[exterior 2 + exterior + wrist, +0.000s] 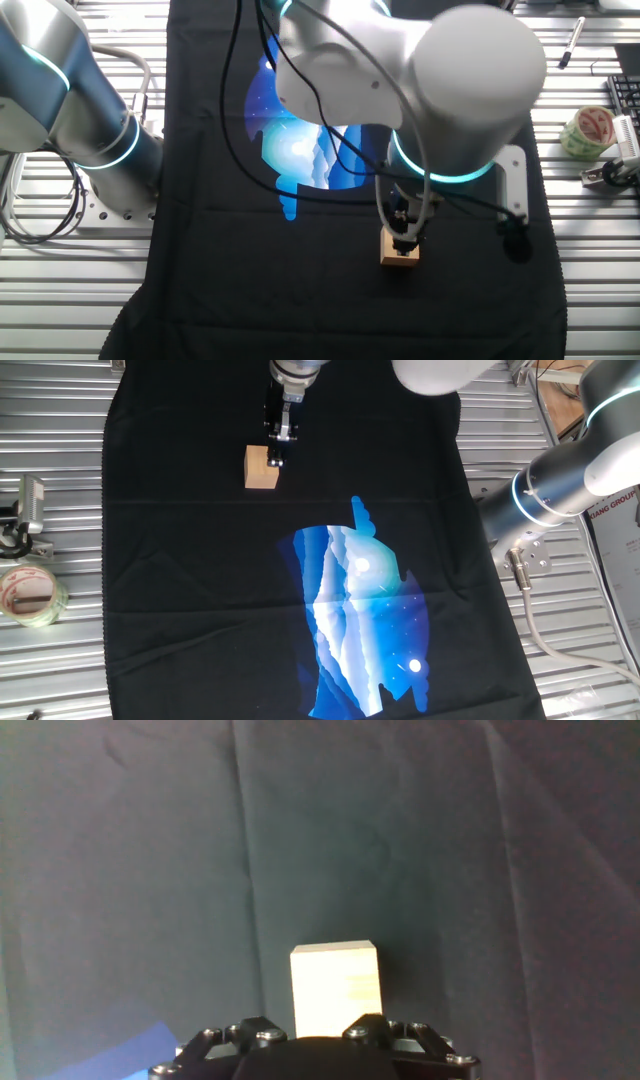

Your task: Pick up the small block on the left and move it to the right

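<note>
One small block (pale wood, square-faced) on creased black cloth; gripper grip unclear.

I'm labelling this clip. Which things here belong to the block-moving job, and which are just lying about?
Part of the job:
small wooden block
gripper
black cloth it sits on

Just lying about:
roll of clear tape
metal clip
pen

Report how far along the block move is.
Done: the gripper has reached the small block. In hand: its fingers sit at the block, but whether they have closed is unclear. Left: lifting the block, which rests on the black cloth, and carrying it right.
</note>
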Robot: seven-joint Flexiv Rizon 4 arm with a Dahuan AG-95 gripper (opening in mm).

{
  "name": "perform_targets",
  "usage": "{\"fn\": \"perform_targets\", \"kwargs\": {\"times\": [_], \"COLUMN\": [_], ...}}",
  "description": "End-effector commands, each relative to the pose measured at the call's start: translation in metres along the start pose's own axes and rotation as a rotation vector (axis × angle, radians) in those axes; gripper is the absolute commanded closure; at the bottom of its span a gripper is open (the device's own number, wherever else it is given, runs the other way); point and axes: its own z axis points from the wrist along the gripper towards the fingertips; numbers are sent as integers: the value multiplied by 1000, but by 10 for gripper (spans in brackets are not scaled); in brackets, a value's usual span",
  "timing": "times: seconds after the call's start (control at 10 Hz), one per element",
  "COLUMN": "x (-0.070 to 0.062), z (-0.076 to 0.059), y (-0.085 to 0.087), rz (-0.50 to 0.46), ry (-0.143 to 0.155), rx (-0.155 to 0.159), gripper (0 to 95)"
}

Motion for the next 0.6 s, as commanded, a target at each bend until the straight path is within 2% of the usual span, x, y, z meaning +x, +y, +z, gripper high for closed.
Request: {"fn": "perform_targets", "kwargs": {"times": [0.1,0.2,0.3,0.6], "x": [2,2,2,2], "z": [0,0,0,0], "y": [0,0,0,0], "rz": [-14,-18,-15,-12], "ry": [-7,-8,-5,-4], "rx": [4,3,2,-2], "gripper": [190,190,0,0]}}
